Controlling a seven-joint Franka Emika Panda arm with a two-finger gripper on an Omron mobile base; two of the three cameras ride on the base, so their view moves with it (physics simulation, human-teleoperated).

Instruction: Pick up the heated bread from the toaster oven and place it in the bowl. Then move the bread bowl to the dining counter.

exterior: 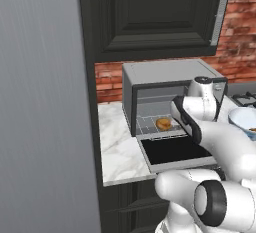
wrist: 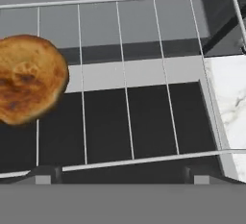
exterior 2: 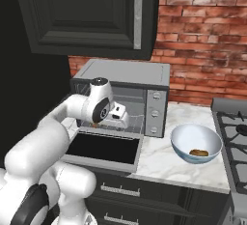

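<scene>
Small round golden-brown bread resting on the wire rack inside the boxy grey metal toaster oven, dark glass door dropped flat. Gripper spread wide at the oven mouth, grasping nothing, bread off to its left in the hand view. Further right, light-blue round bowl standing on the white marble surface, something small and brown inside.

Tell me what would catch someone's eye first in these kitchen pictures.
Most striking is the toaster oven on the marble counter, its door dropped open and a golden-brown bread lying on the wire rack inside. The white robot arm reaches into the oven mouth, with its gripper open beside the bread in the hand view. To the oven's right stands a light blue bowl with something small and brown in it.
</scene>
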